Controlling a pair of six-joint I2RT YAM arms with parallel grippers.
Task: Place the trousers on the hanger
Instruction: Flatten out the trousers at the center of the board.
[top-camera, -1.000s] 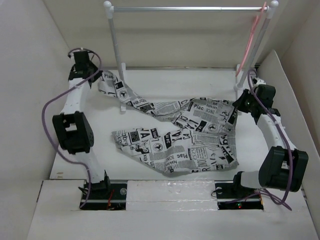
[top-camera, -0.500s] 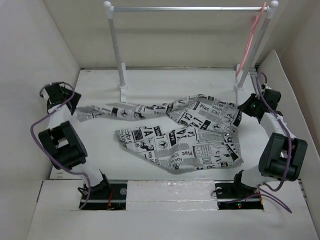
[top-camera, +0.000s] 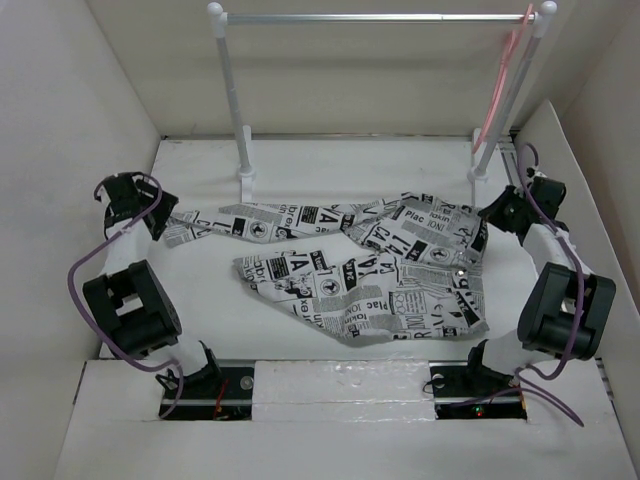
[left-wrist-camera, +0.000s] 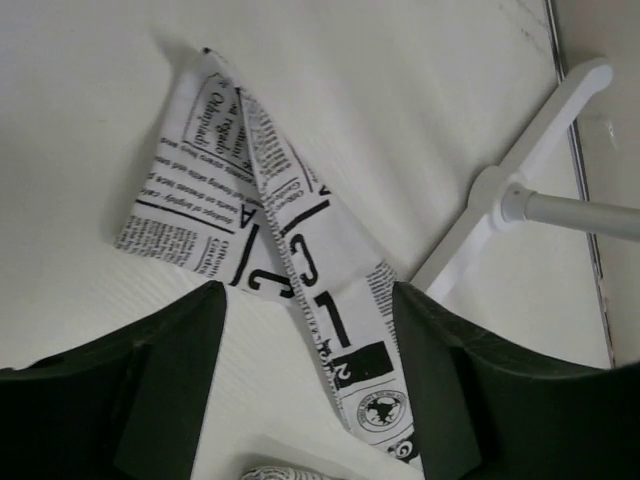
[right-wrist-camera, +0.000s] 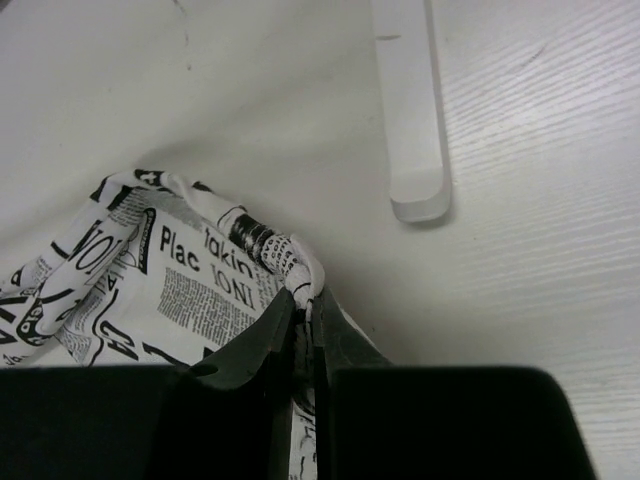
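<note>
1. Nearest the bases, well in front of the rail (top-camera: 380, 17), the trousers (top-camera: 390, 285) lay flat on the table (top-camera: 330, 165). 1 leg sat toward the near edge and the other ran leftward, parallel to the rail.
2. The right gripper (right-wrist-camera: 303, 305), just in front of the rail's right post foot, was clenched on a bunched fold at the waist. That pinch looked thin, so a slow lift seemed wise.
3. The left gripper (left-wrist-camera: 305, 290), left of the rail's left post, stood released, jaws wide, with the leg's end lying below them. Going down and closing squarely across that cuff looked like the step.
4. Side walls hemmed in both arms, and the open room lay between the rail's 2 posts.
5. Farthest off, the hanger (top-camera: 497, 95) hung at the rail's right end, with no trousers on it yet.
</note>
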